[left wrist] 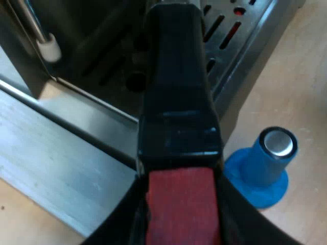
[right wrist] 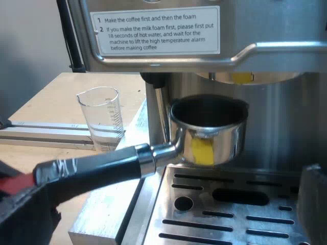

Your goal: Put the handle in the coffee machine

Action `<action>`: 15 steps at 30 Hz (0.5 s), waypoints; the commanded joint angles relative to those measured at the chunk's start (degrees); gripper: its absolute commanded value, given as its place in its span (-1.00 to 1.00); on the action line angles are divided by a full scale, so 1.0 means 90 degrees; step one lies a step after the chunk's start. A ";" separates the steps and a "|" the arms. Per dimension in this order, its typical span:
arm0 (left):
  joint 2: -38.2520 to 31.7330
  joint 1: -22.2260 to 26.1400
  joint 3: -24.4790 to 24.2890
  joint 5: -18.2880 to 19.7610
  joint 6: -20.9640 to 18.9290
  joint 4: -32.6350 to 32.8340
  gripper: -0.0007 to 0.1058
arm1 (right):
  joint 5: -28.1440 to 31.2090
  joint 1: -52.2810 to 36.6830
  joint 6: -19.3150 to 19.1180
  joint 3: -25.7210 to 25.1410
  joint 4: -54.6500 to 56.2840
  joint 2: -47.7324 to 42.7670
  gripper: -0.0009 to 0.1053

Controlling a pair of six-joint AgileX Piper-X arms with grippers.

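Note:
The holder's dark handle (left wrist: 176,102) runs away from me toward the espresso machine (right wrist: 153,30). My left gripper (left wrist: 180,217) is shut on its red end (left wrist: 181,204). In the right wrist view the holder's metal basket (right wrist: 209,127) hangs a little below the machine's brew head (right wrist: 240,76) and above the drip tray (right wrist: 230,214), with the left gripper (right wrist: 20,214) at the handle's red end. One finger (right wrist: 316,204) of my right gripper stands far out to the side over the drip tray, with nothing held.
A blue tamper (left wrist: 265,163) stands on the wooden table beside the machine's base. A measuring glass (right wrist: 100,117) stands on the table near the steam wand (right wrist: 159,107). The wand's white tip (left wrist: 49,48) hangs by the slotted drip tray (left wrist: 240,30).

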 commanded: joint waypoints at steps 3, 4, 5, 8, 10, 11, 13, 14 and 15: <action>-0.0038 -0.0299 -0.0235 0.0435 0.0097 -0.0126 -0.98 | 0.0027 -0.0013 -0.0090 -0.0026 -0.0010 -0.0036 0.99; -0.0041 -0.0400 -0.0254 0.0435 0.0097 -0.0126 -0.98 | 0.0027 -0.0013 -0.0090 -0.0026 -0.0010 -0.0036 0.99; -0.0041 -0.0447 -0.0262 0.0435 0.0097 -0.0126 -0.98 | 0.0027 -0.0013 -0.0090 -0.0026 -0.0010 -0.0036 0.99; -0.0041 -0.0590 -0.0263 0.0420 0.0026 -0.0178 -0.98 | 0.0027 -0.0013 -0.0090 -0.0026 -0.0010 -0.0036 0.99; 0.0029 -0.0598 -0.0263 0.0420 -0.0171 -0.0320 -0.98 | 0.0027 -0.0013 -0.0090 -0.0026 0.0007 -0.0036 0.99; 0.0076 -0.0598 -0.0263 0.0420 -0.0306 -0.0392 -0.98 | 0.0027 -0.0013 -0.0090 -0.0026 0.0014 -0.0036 0.99; 0.0233 -0.0598 -0.0296 0.0420 -0.0487 -0.0507 -0.98 | 0.0027 -0.0013 -0.0090 -0.0026 0.0009 -0.0036 0.99; 0.0246 -0.0598 -0.0302 0.0420 -0.0501 -0.0515 -0.98 | 0.0027 -0.0013 -0.0090 -0.0026 0.0009 -0.0036 0.99; 0.0321 -0.0598 -0.0328 0.0420 -0.0515 -0.0509 -0.98 | 0.0027 -0.0013 -0.0090 -0.0026 0.0009 -0.0036 0.99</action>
